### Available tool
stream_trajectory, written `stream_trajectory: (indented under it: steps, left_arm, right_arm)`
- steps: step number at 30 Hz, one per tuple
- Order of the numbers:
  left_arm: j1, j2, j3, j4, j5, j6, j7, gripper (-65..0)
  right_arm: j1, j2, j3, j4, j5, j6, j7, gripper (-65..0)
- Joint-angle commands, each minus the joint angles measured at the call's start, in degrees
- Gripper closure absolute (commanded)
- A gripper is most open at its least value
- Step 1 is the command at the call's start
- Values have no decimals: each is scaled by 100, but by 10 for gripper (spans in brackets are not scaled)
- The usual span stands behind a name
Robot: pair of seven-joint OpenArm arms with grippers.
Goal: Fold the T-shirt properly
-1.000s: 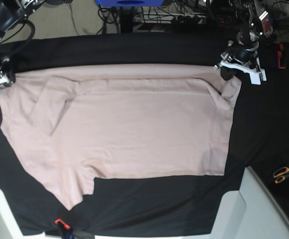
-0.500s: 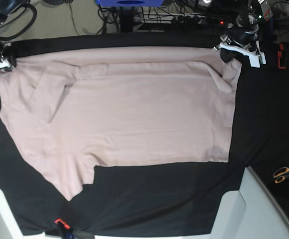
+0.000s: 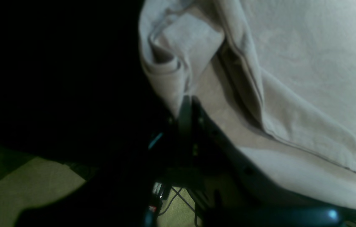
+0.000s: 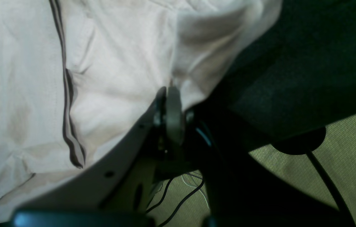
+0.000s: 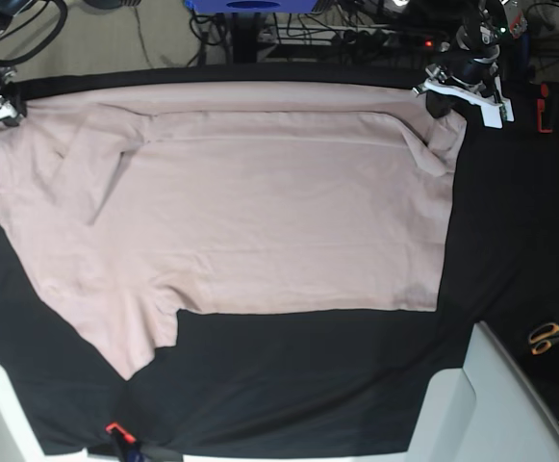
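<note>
In the left wrist view, the left gripper has its jaws pressed together, pinching a bunched edge of the large pale pink short-sleeved cotton T-shirt. The cloth rises in thick folds just above the pinch and spreads flat to the right, with a stitched hem running diagonally across it. The black tablecloth fills the left side of the view, and a patch of yellowish floor shows at the bottom left.

In the right wrist view, the right gripper also has its jaws closed on an edge of the T-shirt. The pink fabric spreads up and to the left, crossed by a dark seam line, and puckers where it meets the pinch. The tablecloth lies to the right, with floor and loose black cables below it.

In the base view, the T-shirt lies spread across the middle of the counter on the black tablecloth, reaching close to the far edge. The left gripper holds the far right corner of the garment, and the right gripper holds the far left corner. One sleeve points toward the near left. A flat folded band runs along the far side of the cloth. Orange-handled scissors lie at the right, well apart from the garment. A small red clamp sits at the near edge.
</note>
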Motion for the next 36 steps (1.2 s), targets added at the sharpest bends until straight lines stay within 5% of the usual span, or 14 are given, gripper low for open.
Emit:
stream_trajectory:
  steps: [1, 13, 17, 21, 24, 30, 33, 36]
  left_arm:
    - [91, -66, -49, 78, -47, 22, -122, 0]
    - [118, -57, -58, 70, -47, 22, -122, 0]
    - [118, -57, -119, 70, -47, 31, -113, -2]
    - [91, 172, -788, 61, -11, 31, -86, -332]
    - [65, 198, -1236, 70, -3, 31, -86, -484]
    - [-146, -83, -1799, 412, -3, 31, -60, -543]
    - [-427, -523, -1755, 720, 6, 31, 511, -543]
    - [-867, -989, -1473, 808, 6, 31, 1135, -543]
  right_arm:
    - [-13, 108, 29, 94, 26, -18, 148, 0]
    - [-13, 108, 38, 85, 17, -27, 148, -14]
    - [-101, 100, 38, 120, 26, -27, 148, -177]
    - [-215, 12, 82, 164, 26, -27, 166, -407]
    - [-233, -15, 363, 357, 17, -27, 157, -453]
    - [-127, 73, 390, 1245, -9, -53, 183, -453]
    - [277, 539, 214, 1280, -27, -53, 174, -459]
    - [849, 1225, -639, 612, -27, -36, 210, -459]
